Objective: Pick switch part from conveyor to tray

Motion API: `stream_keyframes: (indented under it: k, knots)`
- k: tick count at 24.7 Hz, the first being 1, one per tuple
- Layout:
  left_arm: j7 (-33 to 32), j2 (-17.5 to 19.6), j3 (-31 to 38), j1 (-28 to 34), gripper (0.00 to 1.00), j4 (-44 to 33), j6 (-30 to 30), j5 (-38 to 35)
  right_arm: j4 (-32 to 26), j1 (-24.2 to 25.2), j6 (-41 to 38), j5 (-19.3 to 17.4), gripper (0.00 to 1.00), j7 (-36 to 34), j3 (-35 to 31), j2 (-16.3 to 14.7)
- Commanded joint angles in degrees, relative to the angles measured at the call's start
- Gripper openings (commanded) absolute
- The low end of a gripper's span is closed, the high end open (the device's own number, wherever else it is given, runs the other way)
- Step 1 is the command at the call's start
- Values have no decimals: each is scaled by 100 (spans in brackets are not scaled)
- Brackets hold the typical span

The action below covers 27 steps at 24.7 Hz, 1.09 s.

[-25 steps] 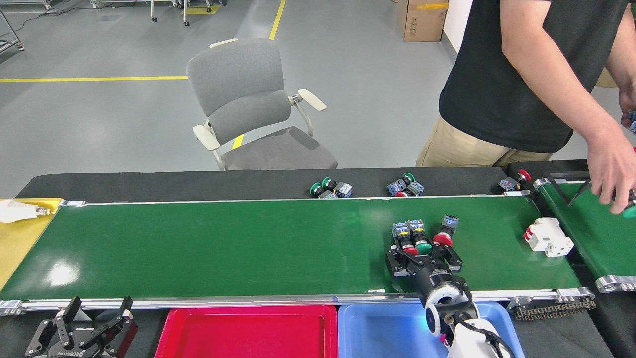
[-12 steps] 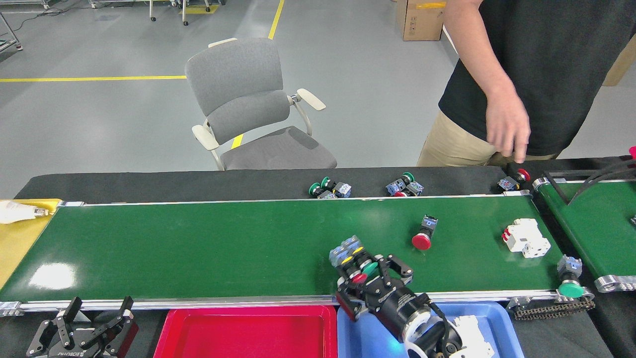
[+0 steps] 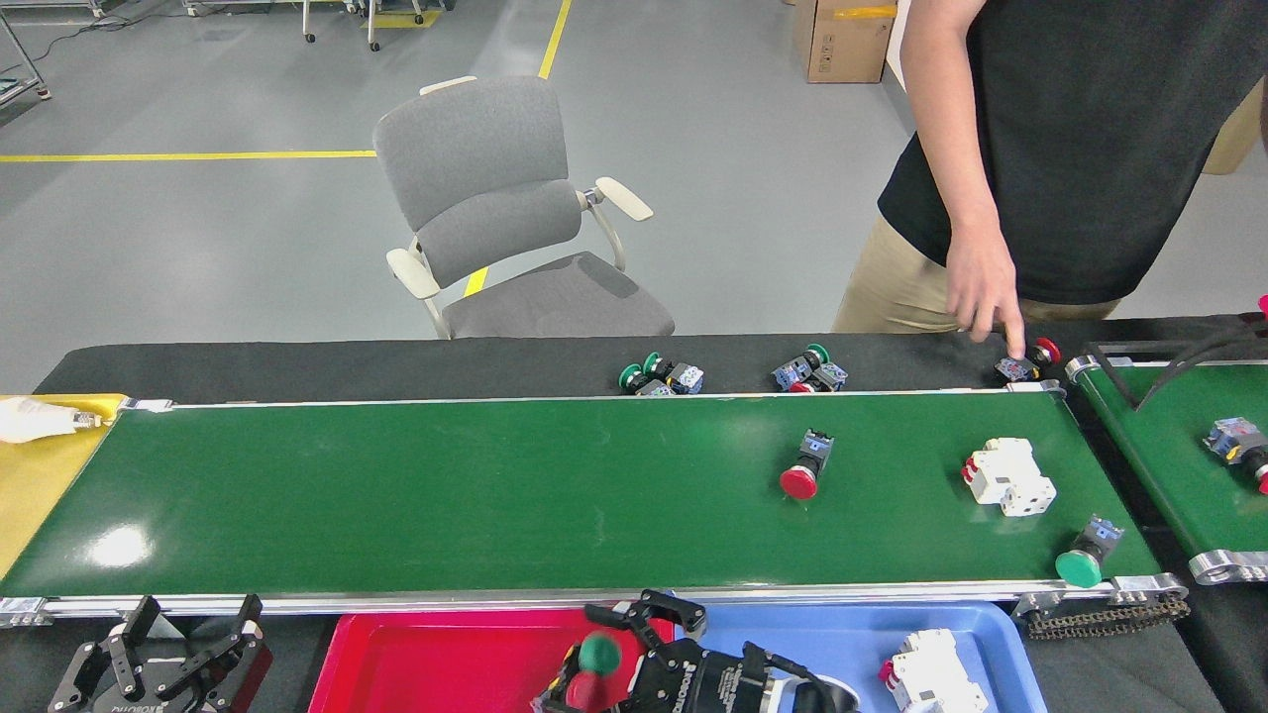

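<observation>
Now the right gripper (image 3: 604, 659) hangs over the red tray (image 3: 446, 663), just past the conveyor (image 3: 446, 495) rail. Its jaws are wide open. The left gripper (image 3: 163, 659) rests spread and empty.

Right hand (image 3: 606, 662) hangs open over the red tray (image 3: 416, 662), below the conveyor (image 3: 446, 495)

Right tool open, left tool idle
The right tool (image 3: 606, 654) lies low at the bottom edge, pointing left, fingers wide open; the left tool (image 3: 163, 659) rests at bottom left, fingers spread apart
</observation>
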Motion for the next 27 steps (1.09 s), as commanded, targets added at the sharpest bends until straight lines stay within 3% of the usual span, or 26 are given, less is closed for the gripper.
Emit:
stream_keyframes:
  k: [1,4,7,9,19,27]
  knots:
    - [14,24,55,2,100,-85,-32,-4,-348,179,662,-51,100,-36,-475,37]
    - [14,15,55,20,100,-102,-41,5,-779,812,1822,-51,99,-62,-1407,195]
    - [14,15,55,20,100,-102,-50,5,-1016,1435,3149,-42,99,-527,-1723,292]
    - [14,15,55,20,100,-111,-59,-4,-1052,1576,3703,-33,99,-633,-1732,231]
    - [14,24,20,-16,100,-93,-94,-13,-964,1515,4863,345,99,-519,-1688,204]
    - [14,24,2,-60,100,-58,-199,-22,-146,539,5277,398,97,-247,-1556,222]
